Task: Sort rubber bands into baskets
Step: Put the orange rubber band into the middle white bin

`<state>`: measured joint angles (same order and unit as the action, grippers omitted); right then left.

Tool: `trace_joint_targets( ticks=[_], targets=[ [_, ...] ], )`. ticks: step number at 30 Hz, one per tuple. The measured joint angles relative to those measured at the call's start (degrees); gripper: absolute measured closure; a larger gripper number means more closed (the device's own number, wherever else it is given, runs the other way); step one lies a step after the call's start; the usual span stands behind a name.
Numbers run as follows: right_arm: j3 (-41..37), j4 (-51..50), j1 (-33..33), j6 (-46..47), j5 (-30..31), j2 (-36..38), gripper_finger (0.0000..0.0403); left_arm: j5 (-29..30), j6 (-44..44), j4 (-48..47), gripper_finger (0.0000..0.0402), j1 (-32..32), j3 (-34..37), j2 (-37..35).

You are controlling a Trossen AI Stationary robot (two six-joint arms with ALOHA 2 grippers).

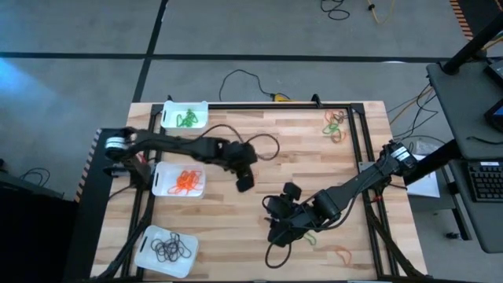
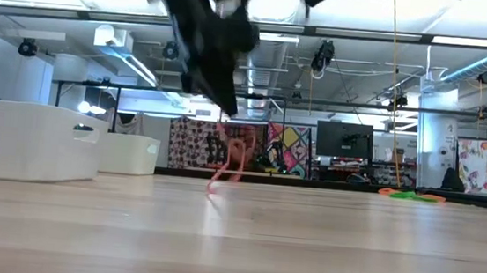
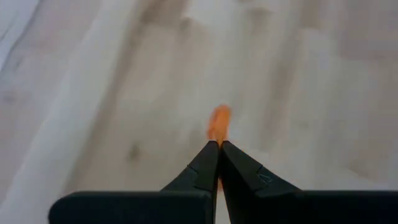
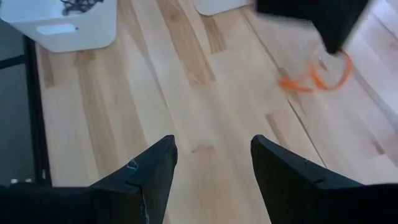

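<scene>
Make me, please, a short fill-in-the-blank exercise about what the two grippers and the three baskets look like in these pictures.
1. The left gripper is shut on an ____ rubber band.
2. The right gripper has ____ jaws, holding nothing.
3. The far basket holds ____ bands.
4. The near basket holds ____ bands.

Missing words: orange; open; green; black

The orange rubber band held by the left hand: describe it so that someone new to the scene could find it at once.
Start at the wooden table and find the left arm reaching toward its middle. Its left hand is shut on an orange rubber band that dangles from the fingertips just above the wood. Unlike the orange bands lying in the middle basket, this one hangs in the air.
</scene>
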<state>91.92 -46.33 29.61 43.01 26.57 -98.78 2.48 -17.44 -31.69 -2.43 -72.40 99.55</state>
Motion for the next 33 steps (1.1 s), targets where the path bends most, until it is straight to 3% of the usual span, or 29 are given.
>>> trace_joint_targets(
  ticks=[6,13,20,27,33],
  targets=[
    [0.0,-2.6,0.0,0.5,0.0,0.0,0.0202,1.2,-3.7,1.7,0.0402,6.9,3.5,-5.4],
    [0.0,-3.3,-0.3,0.0,0.2,0.0,0.0202,3.0,-7.3,0.9,0.0402,7.6,8.0,-5.9],
    [0.0,-4.2,-1.6,-2.1,0.5,0.0,0.0202,3.0,-7.6,-19.6,0.0402,8.3,4.7,-17.0],
    [0.0,-4.0,-3.6,-4.6,0.5,0.0,0.0202,2.6,-17.9,-48.0,0.0402,8.3,7.8,-29.4],
    [0.0,-3.7,-5.2,-7.1,0.5,0.0,0.0202,1.4,-31.3,-49.3,0.0401,7.8,17.5,-35.1]
  ],
)
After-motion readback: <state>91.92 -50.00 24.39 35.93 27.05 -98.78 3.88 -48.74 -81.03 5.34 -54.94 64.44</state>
